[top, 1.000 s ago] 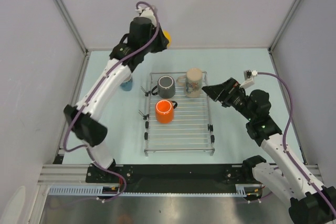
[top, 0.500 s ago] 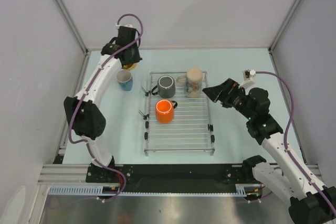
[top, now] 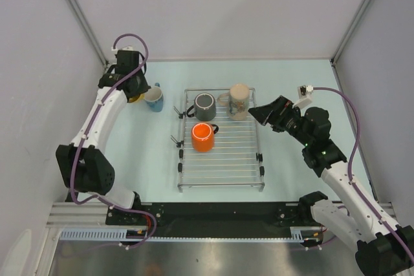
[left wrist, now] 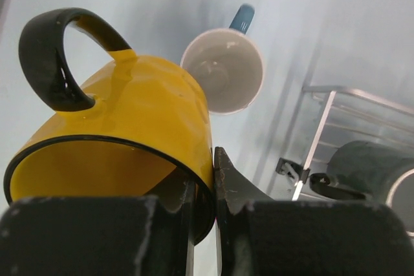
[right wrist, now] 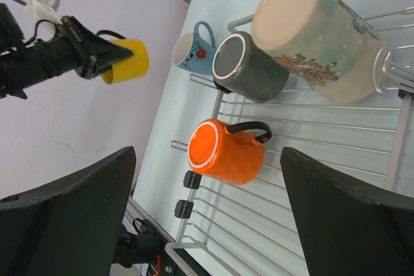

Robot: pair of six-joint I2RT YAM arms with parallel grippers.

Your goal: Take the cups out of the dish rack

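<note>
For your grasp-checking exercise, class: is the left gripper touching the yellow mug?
Touching. The left wrist view shows the left gripper clamped on the yellow mug, one finger inside its rim, one outside.

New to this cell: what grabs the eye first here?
The yellow mug, clamped by its rim in the left tool, hangs tilted at the far left of the table beside the blue mug. Next, the bright orange mug on the dish rack, in front of the dark grey mug and beige mug. The right tool hovers wide open just right of the beige mug.
</note>
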